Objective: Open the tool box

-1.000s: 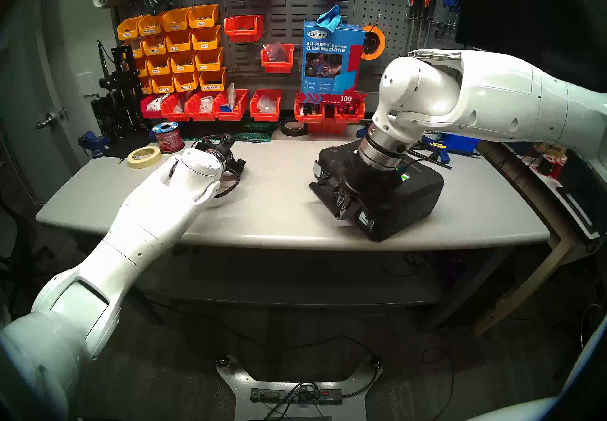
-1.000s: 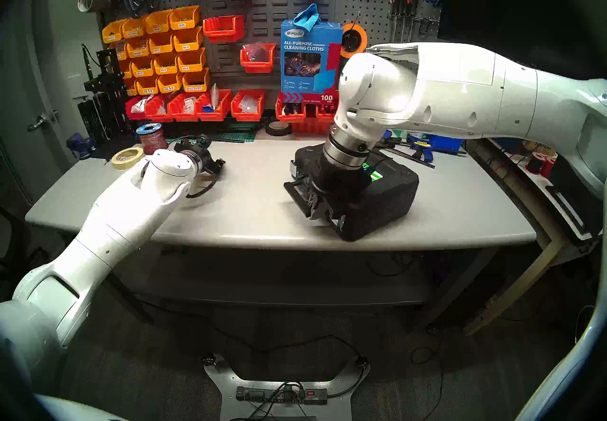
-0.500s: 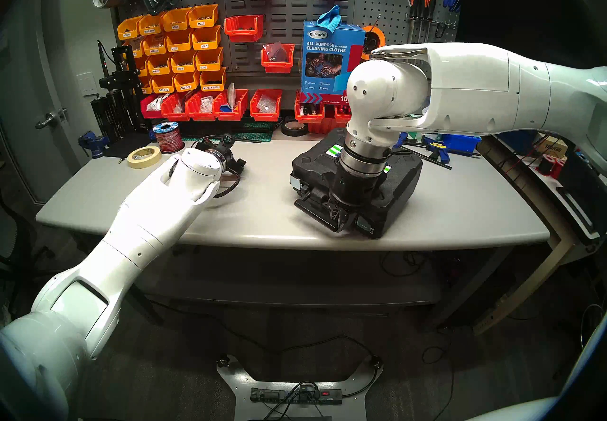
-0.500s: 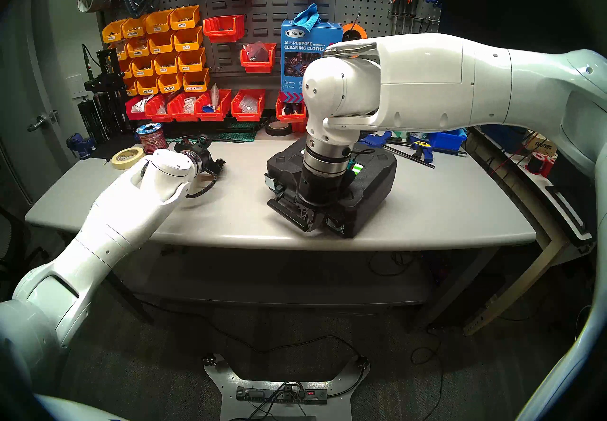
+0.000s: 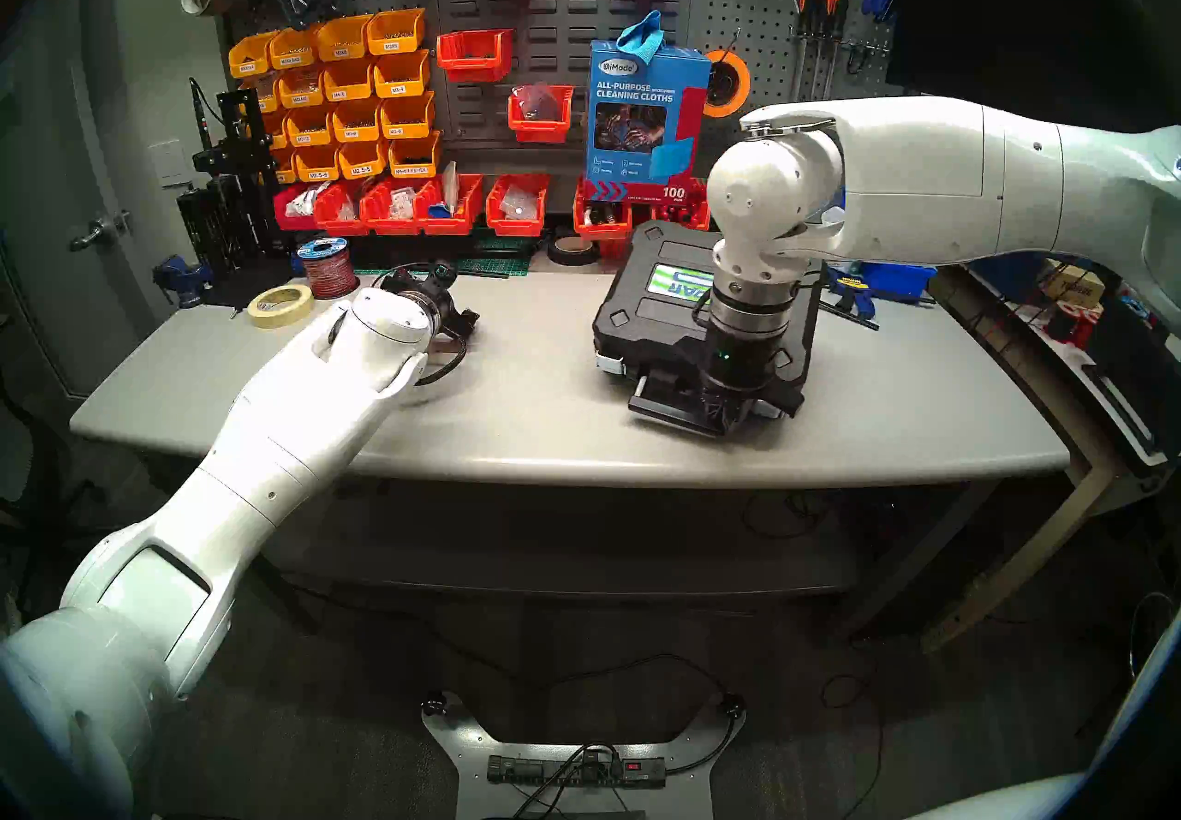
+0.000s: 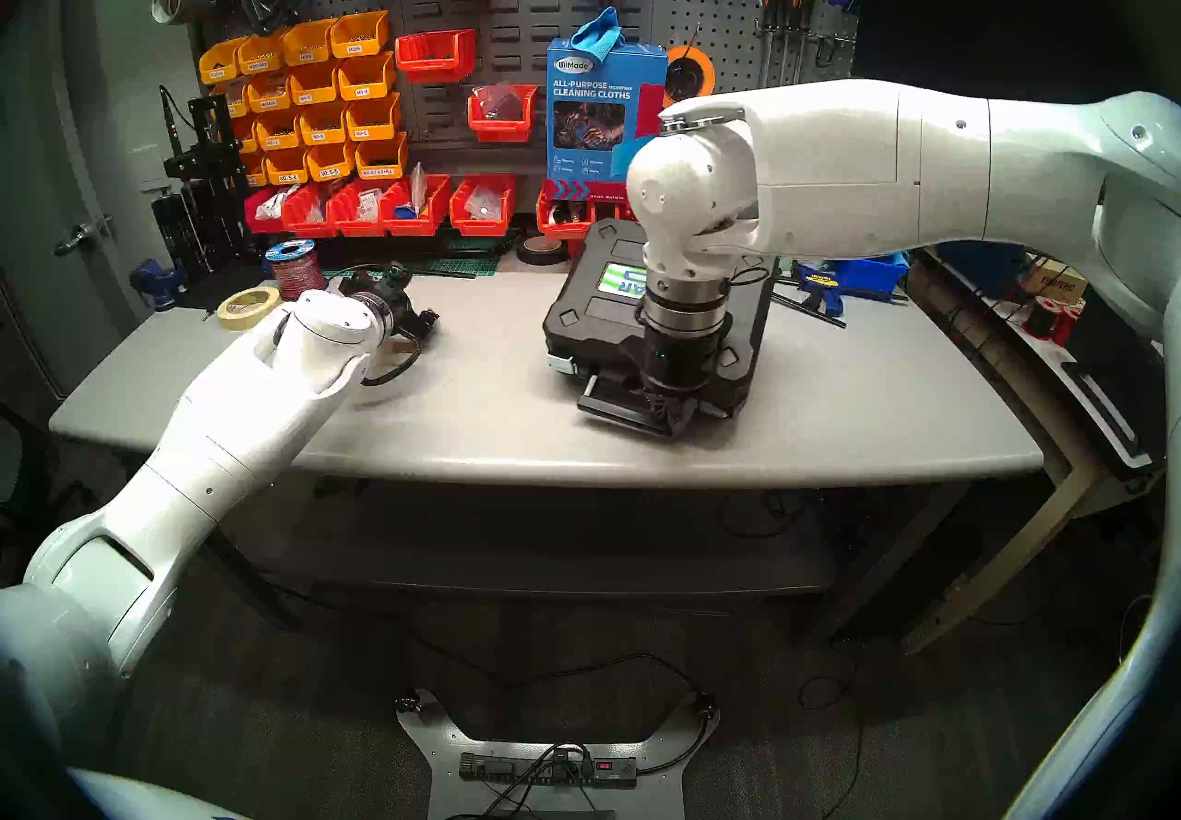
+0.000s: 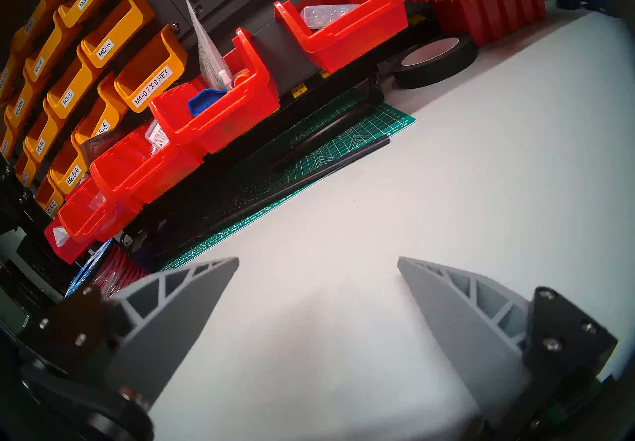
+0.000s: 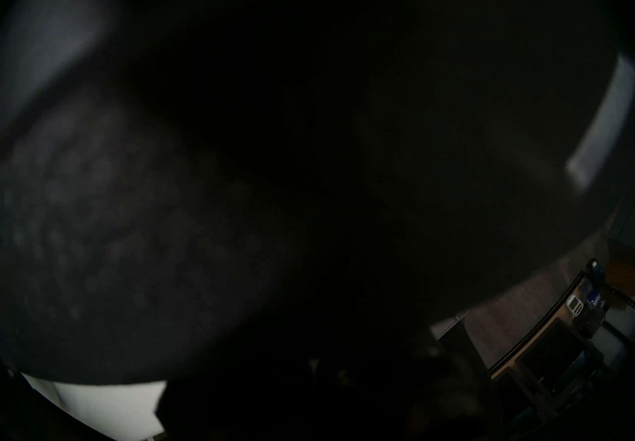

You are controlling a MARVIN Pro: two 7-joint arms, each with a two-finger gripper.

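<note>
Two silver latches face me on the black hard plastic tool box [image 5: 645, 313], lying flat on the grey table [image 5: 511, 416], right of centre. My right hand [image 5: 722, 419] is clamped shut on its near handle; I should release, then flip latches. Left hand [image 7: 318, 266] gapes empty.

The grey table [image 5: 543, 435] carries the tool box [image 5: 645, 320], masking tape [image 5: 280, 305] and black tape [image 5: 573, 250].

Tool box [image 5: 645, 313]: black case, green-white label up, lying flat, apparently closed, handle toward table's near edge.
</note>
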